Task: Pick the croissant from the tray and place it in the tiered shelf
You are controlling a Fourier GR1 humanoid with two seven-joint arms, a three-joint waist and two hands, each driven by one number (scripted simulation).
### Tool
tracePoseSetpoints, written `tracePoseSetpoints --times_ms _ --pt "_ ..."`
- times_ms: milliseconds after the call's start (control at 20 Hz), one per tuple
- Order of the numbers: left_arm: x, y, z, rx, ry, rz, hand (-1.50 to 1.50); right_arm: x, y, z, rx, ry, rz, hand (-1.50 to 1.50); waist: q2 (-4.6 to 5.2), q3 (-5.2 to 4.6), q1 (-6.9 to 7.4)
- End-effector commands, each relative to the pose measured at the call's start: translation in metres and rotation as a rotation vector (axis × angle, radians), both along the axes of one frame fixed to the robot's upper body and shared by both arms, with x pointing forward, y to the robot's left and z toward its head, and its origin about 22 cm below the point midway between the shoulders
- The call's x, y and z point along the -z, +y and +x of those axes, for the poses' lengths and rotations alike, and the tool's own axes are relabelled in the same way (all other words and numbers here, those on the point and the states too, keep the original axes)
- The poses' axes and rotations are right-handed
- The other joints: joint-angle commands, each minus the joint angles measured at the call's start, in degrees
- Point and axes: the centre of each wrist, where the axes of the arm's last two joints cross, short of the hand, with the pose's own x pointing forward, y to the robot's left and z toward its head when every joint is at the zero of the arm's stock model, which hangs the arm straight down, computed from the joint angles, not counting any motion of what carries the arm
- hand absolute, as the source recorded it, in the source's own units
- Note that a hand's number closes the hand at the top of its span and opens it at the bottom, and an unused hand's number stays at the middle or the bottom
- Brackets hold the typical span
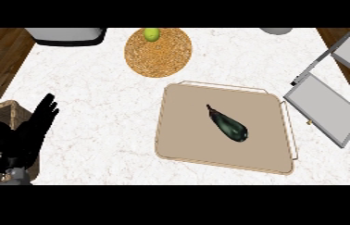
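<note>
Eggplant (229,123), not a croissant, is what lies on the tray (179,127). No croissant is visible, so a target mismatch is the first risk: anything looking for a pastry has nothing to lock on. The eggplant lies diagonally near tray centre, stem end toward the upper left and fat end toward the lower right, touching nothing else. Its skin looks smooth and its body tapers, so I'd expect it to roll or squirt out if pinched near the thin end; grasp across the thick part. The left hand (31,127) is open with fingers straight, resting at the lower-left edge beside a wicker basket (12,110), well apart from the tray. The right hand is not in view, so I can't tell its state. The tiered shelf (321,108) stands just beside the tray's right side and is only partly in frame. Using the left hand would mean a long reach across the whole tray, with a likely clip on the tray's wire handle (292,136) along the right edge. The shelf plates have a raised rim around the edge, but a rounded item could still roll off if released off-centre. The upper tier may also block a straight descent to the lower one. The woven mat (159,53) with the lime (152,34) sits behind the tray, clear of the path.
</note>
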Motion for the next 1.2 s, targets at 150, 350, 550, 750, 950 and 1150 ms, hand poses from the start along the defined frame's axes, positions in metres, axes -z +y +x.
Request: tracePoseSetpoints --times_ms 150,350,550,750,950,1150 --pt "-0.006 0.000 -0.001 -0.010 -0.008 0.017 0.00 0.025 -0.011 0.001 -0.048 -0.074 0.028 -1.50 0.54 0.65 -0.06" --pt "0.009 -0.006 0.006 0.008 -0.006 0.010 0.00 0.005 -0.005 0.003 -0.074 -0.209 0.130 -1.50 0.57 0.61 -0.18" --pt "0.011 -0.002 -0.007 -0.008 0.008 -0.002 0.00 -0.015 -0.016 -0.014 -0.099 -0.316 0.244 -1.50 0.41 0.62 -0.25" --pt "0.005 -0.010 -0.001 -0.003 0.006 -0.011 0.00 -0.030 -0.018 -0.031 -0.117 -0.431 0.288 -1.50 0.34 0.62 -0.48" --pt "-0.001 0.005 0.006 -0.018 0.007 -0.018 0.00 -0.050 -0.003 -0.066 -0.146 -0.524 0.264 -1.50 0.24 0.59 -0.98" --pt "0.010 0.024 -0.015 -0.034 0.004 0.016 0.00 -0.076 -0.009 -0.129 -0.135 -0.584 0.256 -1.50 -0.09 0.54 -2.15"
